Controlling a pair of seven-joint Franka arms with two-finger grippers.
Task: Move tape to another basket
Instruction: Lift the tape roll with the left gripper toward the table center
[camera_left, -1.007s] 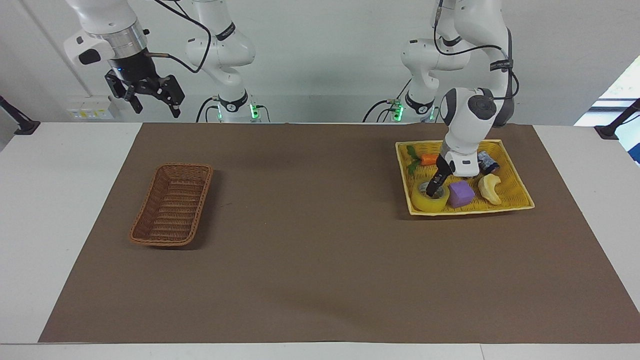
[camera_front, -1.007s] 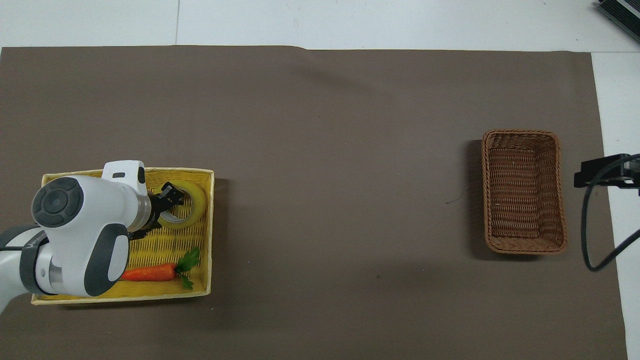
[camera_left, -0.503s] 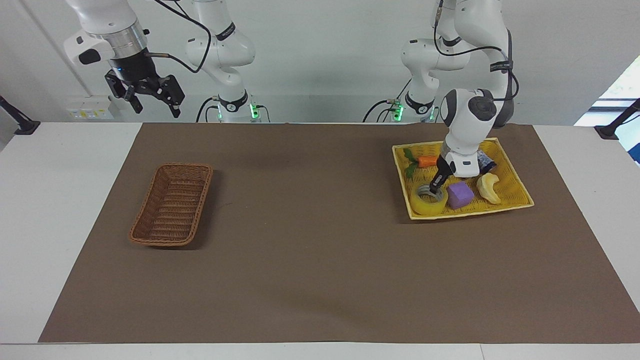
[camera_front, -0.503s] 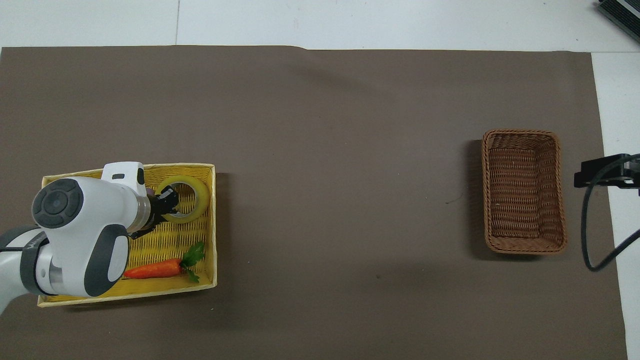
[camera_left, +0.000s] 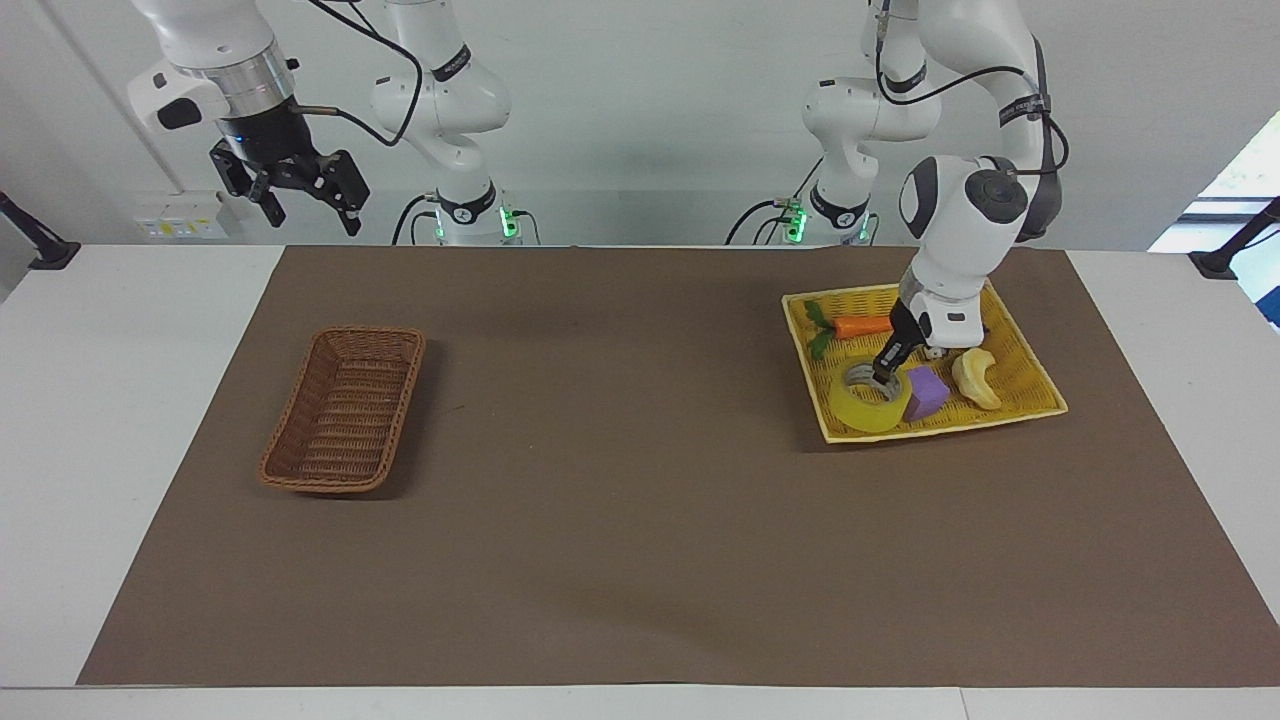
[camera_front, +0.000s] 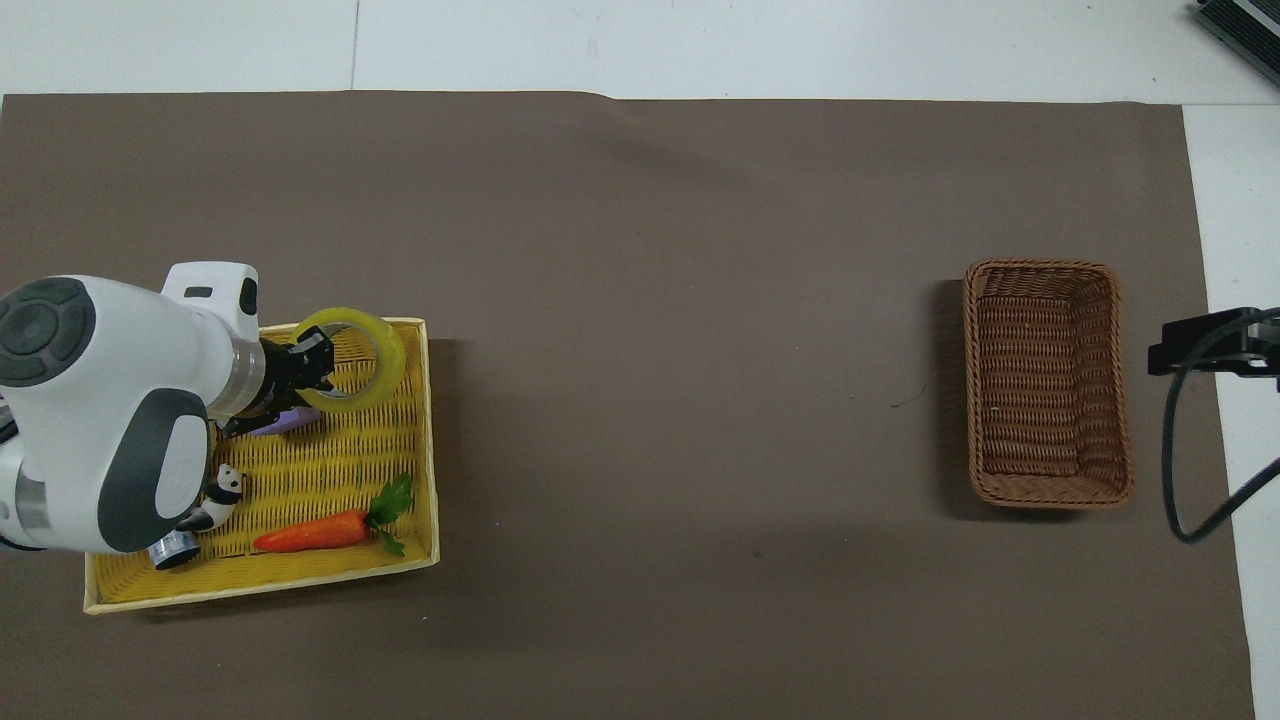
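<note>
The yellow tape (camera_left: 868, 405) (camera_front: 352, 345) is at the corner of the yellow tray (camera_left: 935, 428) (camera_front: 430, 440) farthest from the robots. My left gripper (camera_left: 885, 378) (camera_front: 312, 365) is shut on the roll's wall, one finger inside the grey core. From overhead the roll overlaps the tray's rim. The dark-brown wicker basket (camera_left: 345, 408) (camera_front: 1047, 380) lies empty toward the right arm's end of the table. My right gripper (camera_left: 305, 200) waits open, high in the air at that end.
In the tray beside the tape are a purple cube (camera_left: 927, 392) (camera_front: 280, 425), a carrot (camera_left: 860, 324) (camera_front: 310, 530), a pale curved piece (camera_left: 975, 378), a small panda and a can (camera_front: 215, 490). A brown mat (camera_left: 620, 480) covers the table between tray and basket.
My left gripper closed on the tape's wall and drew it up and away from the robots. The yellow tray turned slightly and the purple cube shifted. The right arm stayed put.
</note>
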